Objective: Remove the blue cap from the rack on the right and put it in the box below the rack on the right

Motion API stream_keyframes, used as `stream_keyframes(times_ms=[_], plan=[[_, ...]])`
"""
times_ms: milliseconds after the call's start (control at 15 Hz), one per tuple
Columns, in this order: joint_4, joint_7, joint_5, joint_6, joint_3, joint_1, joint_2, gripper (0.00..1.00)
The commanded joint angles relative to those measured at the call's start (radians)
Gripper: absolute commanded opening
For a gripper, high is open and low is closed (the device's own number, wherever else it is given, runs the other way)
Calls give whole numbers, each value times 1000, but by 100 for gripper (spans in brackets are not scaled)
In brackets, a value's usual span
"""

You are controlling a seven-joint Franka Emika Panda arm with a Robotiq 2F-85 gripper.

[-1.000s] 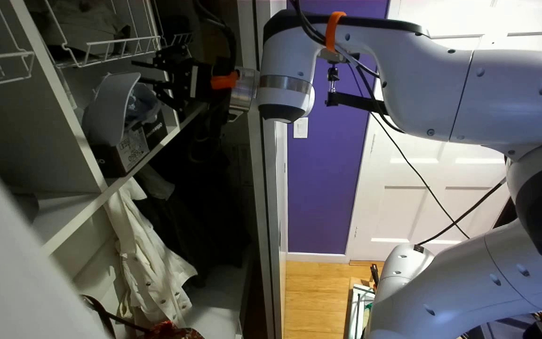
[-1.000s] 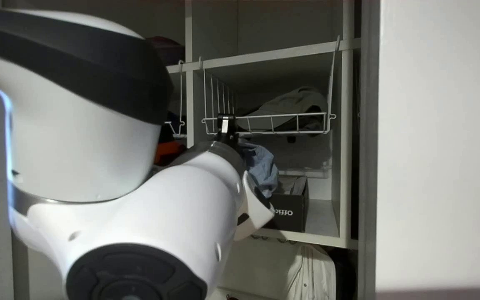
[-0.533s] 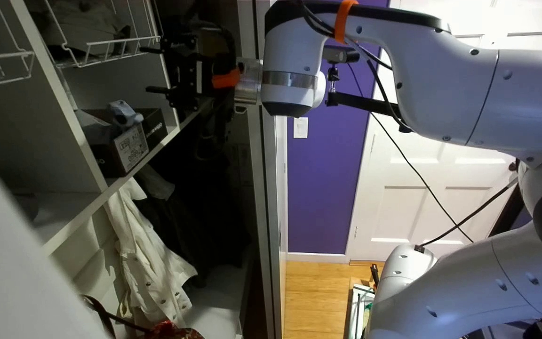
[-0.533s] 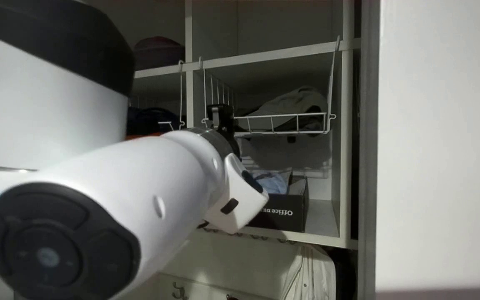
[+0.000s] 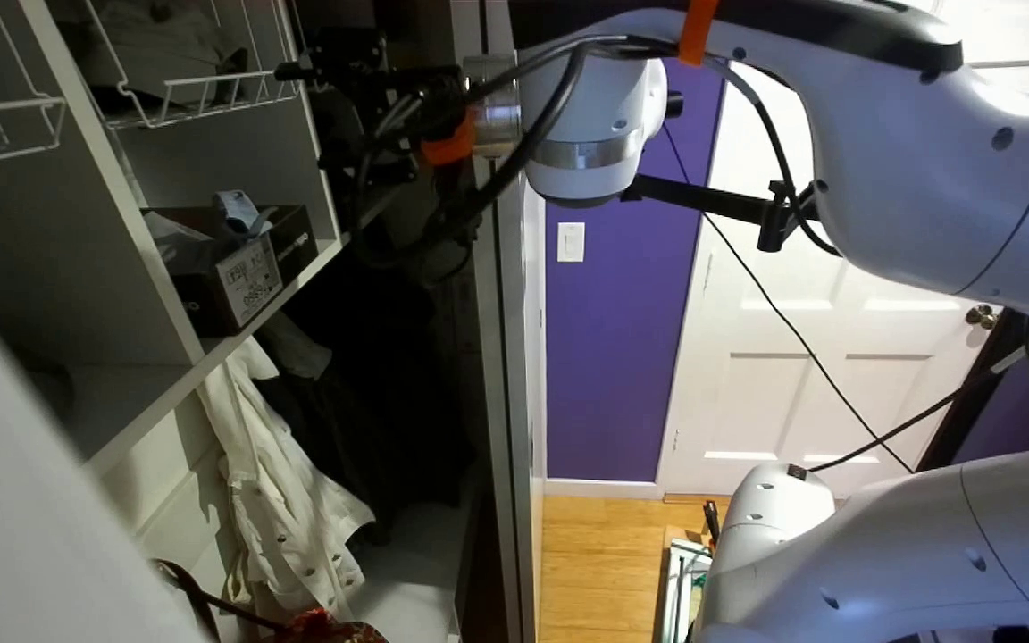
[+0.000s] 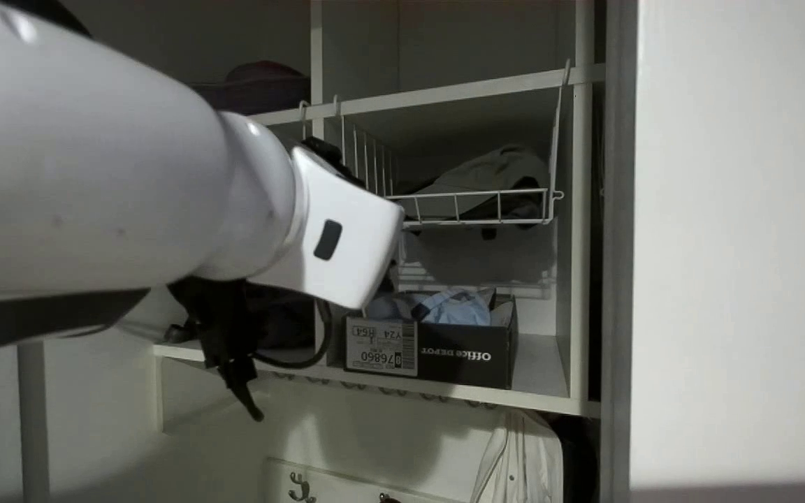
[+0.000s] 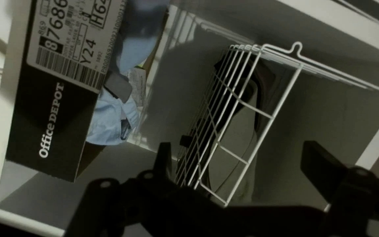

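Grey closet panels stand in shadow at the far left of an exterior view, and beside them a white wire rack hangs with a pale bundle on it. Below the rack, on a smooth pale shelf, sits the box, dark-sided, with a white label and upside-down lettering; the blue cap is in it, its cloth bulging above the rim. A white garment hangs beneath the shelf. Next comes the gripper, released: its fingers are spread wide, the rack showing between them in the wrist view, well apart from the blue cap. Past the closet's upright frame the room is bright: a white light switch on a purple wall, honey-coloured wooden floor below, then a panelled white door with a brass-coloured knob. The white arm, wearing an orange band, stretches across the right side in front of the door.
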Motion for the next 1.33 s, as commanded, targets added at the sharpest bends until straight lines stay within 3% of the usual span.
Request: stream_keyframes(times_ms=[0, 267, 667, 1067, 1267], plan=[[-12, 103, -278, -44, 5, -28, -59, 100], [16, 173, -575, -156, -29, -13, -99, 100], [84, 183, -847, -364, -104, 58, -139, 100], [68, 186, -987, -459, -75, 129, -188, 100], [71, 183, -987, -434, -84, 160, -173, 100]])
